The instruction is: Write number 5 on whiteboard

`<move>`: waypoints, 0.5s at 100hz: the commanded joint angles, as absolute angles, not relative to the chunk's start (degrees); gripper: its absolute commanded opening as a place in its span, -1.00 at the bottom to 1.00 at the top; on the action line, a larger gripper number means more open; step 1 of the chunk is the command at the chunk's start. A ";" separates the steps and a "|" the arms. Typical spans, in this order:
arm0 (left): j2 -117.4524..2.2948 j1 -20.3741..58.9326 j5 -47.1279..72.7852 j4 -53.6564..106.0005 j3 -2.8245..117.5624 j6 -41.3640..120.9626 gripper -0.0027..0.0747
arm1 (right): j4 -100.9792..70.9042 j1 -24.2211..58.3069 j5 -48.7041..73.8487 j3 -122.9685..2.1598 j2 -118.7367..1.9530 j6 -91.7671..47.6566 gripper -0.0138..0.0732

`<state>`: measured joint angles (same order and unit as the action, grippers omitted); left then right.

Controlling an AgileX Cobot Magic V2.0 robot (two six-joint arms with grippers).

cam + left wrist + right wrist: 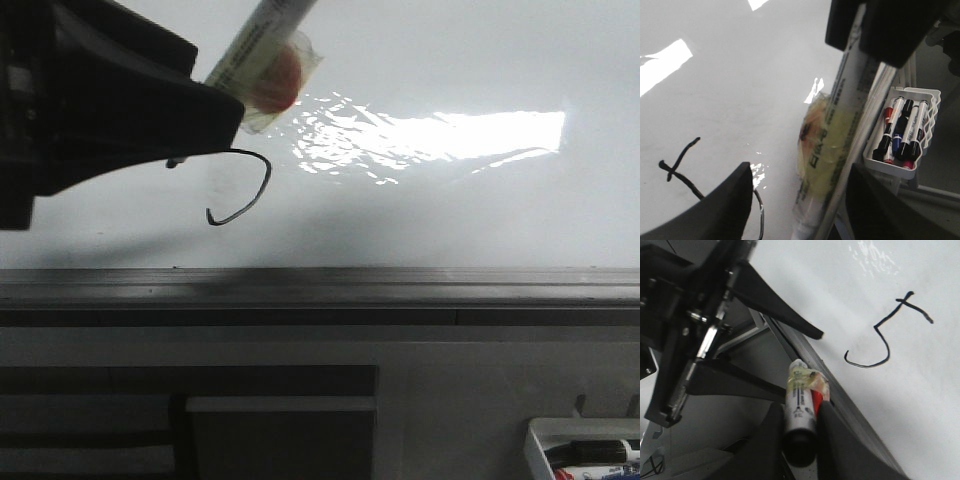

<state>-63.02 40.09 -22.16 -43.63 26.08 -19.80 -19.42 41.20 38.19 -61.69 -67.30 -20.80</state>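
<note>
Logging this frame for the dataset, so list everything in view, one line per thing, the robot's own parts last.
whiteboard: one, glossy white with glare, fills the upper part of the front view
number 5: one, thin black line, drawn on the whiteboard near the rail
rail: one, grey metal, along the whiteboard's near edge
marker: one, white barrel wrapped in yellowish tape with a red patch, black end, held over the rail
tray: one, white, off the board beyond the rail
tray markers: several, with red, blue and black caps, lying in the tray
left gripper: one, black, fingers spread wide beside the 5
right gripper: one, black, closed on the marker
</note>
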 commanded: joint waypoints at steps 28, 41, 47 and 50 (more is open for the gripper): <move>-65.17 40.51 -26.77 -43.93 28.03 -19.89 -0.41 | -19.79 41.90 35.73 -63.48 -66.26 -21.55 -0.82; -65.17 40.51 -27.32 -45.55 28.03 -19.89 -0.81 | -19.27 41.90 36.01 -63.48 -66.26 -21.55 -0.82; -65.17 40.51 -27.59 -45.96 28.03 -19.89 -0.93 | -19.17 41.90 36.15 -63.48 -66.26 -21.55 -0.82; -65.17 40.51 -27.59 -45.96 28.03 -19.89 -0.98 | -19.04 41.90 36.28 -63.48 -66.26 -21.55 -0.82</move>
<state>-66.02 40.09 -23.33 -47.40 26.30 -19.24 -19.16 41.90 38.52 -61.69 -67.30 -20.89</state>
